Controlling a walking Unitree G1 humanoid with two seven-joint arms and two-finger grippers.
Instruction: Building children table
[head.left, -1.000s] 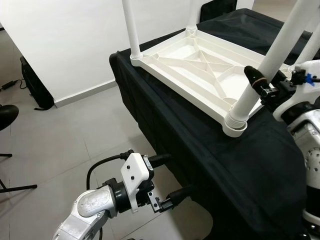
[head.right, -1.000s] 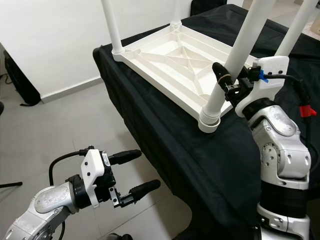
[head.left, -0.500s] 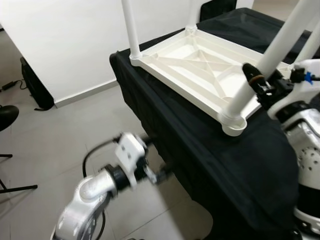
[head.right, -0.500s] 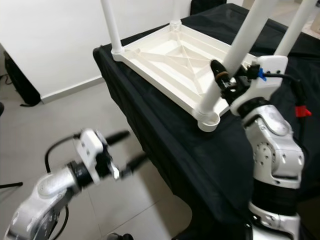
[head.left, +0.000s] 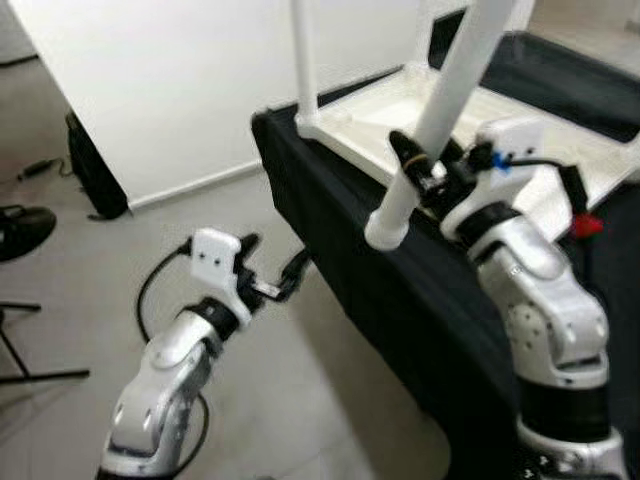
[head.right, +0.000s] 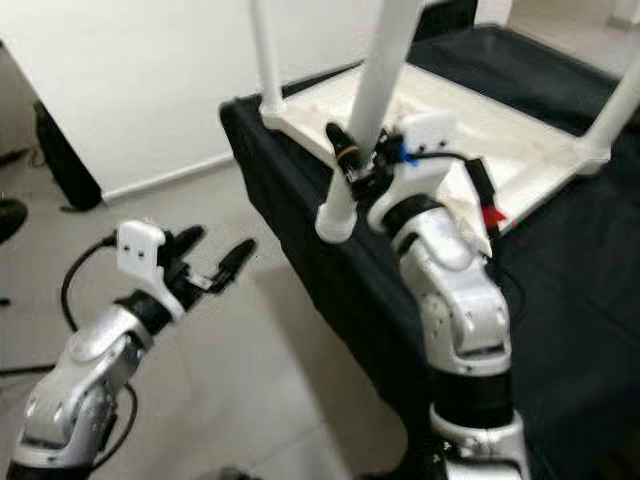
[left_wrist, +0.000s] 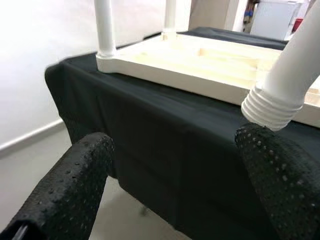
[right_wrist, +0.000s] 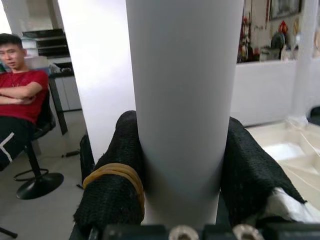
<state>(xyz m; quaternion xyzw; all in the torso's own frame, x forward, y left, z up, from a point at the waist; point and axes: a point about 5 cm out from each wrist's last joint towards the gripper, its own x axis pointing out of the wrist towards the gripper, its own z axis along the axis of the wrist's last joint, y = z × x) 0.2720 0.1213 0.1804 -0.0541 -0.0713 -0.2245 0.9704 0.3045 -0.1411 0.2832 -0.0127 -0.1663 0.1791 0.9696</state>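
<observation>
Right claw (head.left: 418, 172) was clamped on a loose white plastic table leg (head.left: 440, 110), a smooth round tube with a ribbed threaded end (left_wrist: 272, 107). That end hung free just past the desk edge, centre of the left eye frame, not seated in any socket. Fingers (right_wrist: 112, 185) were black and textured, one with a yellow band, pressed on both sides of the tube.

White tabletop (head.left: 560, 130) lay upside down on the desk (head.left: 400, 290), which was draped in black cloth, upper right of frame. Ribbed underside faced up, other legs (head.left: 305, 55) standing in the corners.

Left claw (head.left: 272, 278) was spread wide and empty, high over the tiled floor (head.left: 70, 270) at centre left. Its pads (left_wrist: 75, 185) were dimpled black rubber.

A seated person in a red shirt (right_wrist: 20, 95) was in the right wrist view.
</observation>
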